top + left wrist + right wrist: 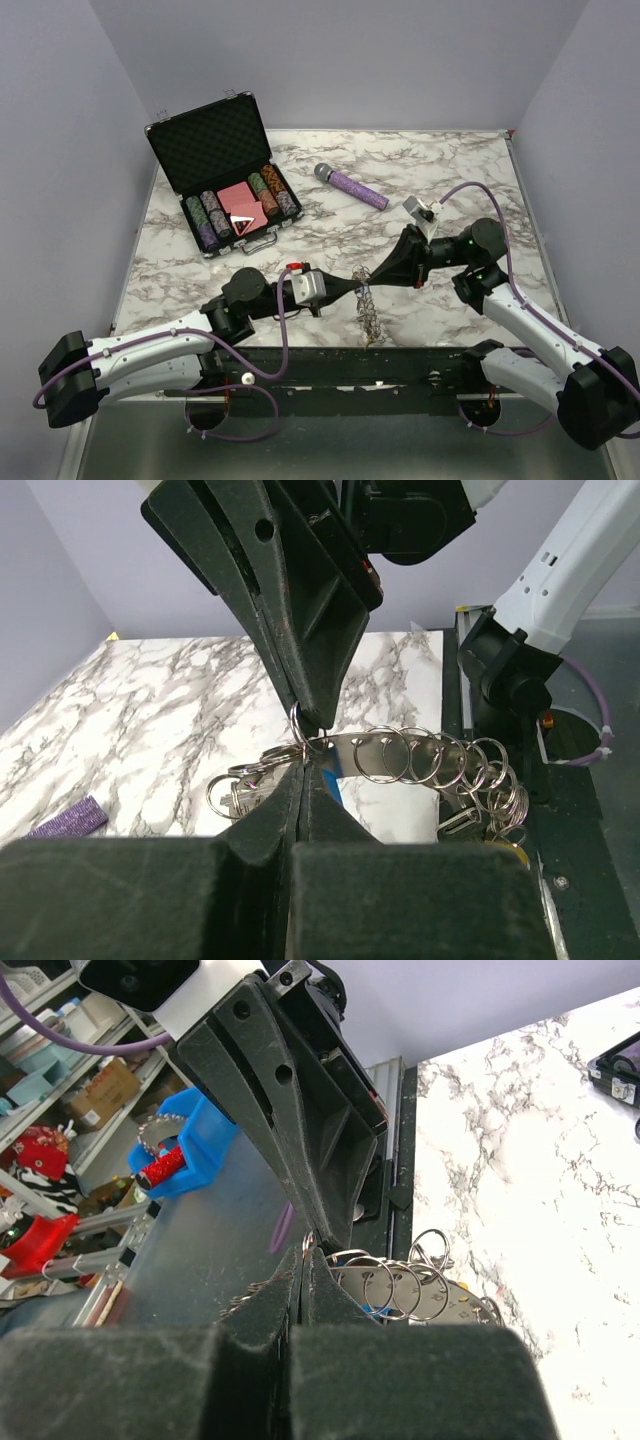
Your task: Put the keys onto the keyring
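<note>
The keyring (372,318) hangs in the air near the table's front edge, where both grippers meet tip to tip. It is a curved flat metal band (400,752) threaded with several small split rings. My left gripper (300,770) is shut on the band's end. My right gripper (312,720) comes from the right and is shut on a small ring at that same end. In the right wrist view the right gripper (305,1260) pinches at the band (450,1305) under the left gripper's fingers (300,1160). A blue cap (338,788) shows beside my left fingers.
An open black case (225,180) of poker chips stands at the back left. A purple microphone (352,187) lies at the back centre. The table's front edge and black rail (350,360) run just under the hanging keyring.
</note>
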`<state>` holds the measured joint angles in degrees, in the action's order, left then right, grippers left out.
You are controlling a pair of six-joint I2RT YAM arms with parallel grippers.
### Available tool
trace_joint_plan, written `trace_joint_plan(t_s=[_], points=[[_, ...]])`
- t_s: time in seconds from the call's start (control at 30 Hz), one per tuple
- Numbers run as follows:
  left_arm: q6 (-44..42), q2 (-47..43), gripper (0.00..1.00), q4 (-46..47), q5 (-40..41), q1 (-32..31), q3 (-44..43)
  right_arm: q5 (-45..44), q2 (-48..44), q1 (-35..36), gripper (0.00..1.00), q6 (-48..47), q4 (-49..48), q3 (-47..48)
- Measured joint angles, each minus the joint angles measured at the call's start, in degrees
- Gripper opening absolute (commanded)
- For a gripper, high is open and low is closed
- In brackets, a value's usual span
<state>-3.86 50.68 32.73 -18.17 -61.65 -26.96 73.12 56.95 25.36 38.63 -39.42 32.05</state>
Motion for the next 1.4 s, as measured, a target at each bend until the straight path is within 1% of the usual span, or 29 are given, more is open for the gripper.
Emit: trace_joint_plan(t_s=[0.5,0.87,0.9,0.93,0.97,1.03,1.13,1.23,1.33,1.4], points=[[0.5,0.2,0.0,-9.8,0.6,-0.1,-4.4,-1.6,0.0,-0.7,0.0,1.7,0.0,-0.1],[0.8,2.0,0.0,-12.0,0.7,-0.8,-5.7,-3.4,0.0,-1.1,0.0,3.5,0.4,-1.2],[0.9,2.1,0.1,-12.1,0.8,-0.9,-5.7,-3.6,0.0,-1.1,0.0,3.6,0.5,-1.4],[1.3,2.1,0.18,-12.3,1.1,-1.0,-5.7,-3.7,0.0,-1.1,0.0,3.6,0.6,-1.6],[1.4,2.1,0.23,-12.3,1.2,-1.0,-5.7,-3.8,0.0,-1.1,0.0,3.6,0.6,-1.7],[2.4,1.7,0.29,-12.3,1.7,-1.1,-5.4,-4.2,0.0,-1.2,0.0,3.6,0.6,-1.7],[3.7,-0.6,0.44,-12.2,2.1,-1.3,-3.9,-4.7,0.0,-1.4,0.0,3.5,0.6,-1.7],[5.7,-4.7,0.49,-11.8,2.4,-1.3,-1.4,-4.6,0.0,-1.5,0.0,3.0,0.6,-1.8],[8.6,-8.5,0.49,-10.1,2.3,0.0,0.7,-4.3,-0.1,-1.5,0.0,1.9,0.5,-1.8],[10.8,-9.9,0.49,-8.7,1.4,2.4,1.7,-3.6,-0.2,-1.5,0.0,0.8,0.5,-1.8]])
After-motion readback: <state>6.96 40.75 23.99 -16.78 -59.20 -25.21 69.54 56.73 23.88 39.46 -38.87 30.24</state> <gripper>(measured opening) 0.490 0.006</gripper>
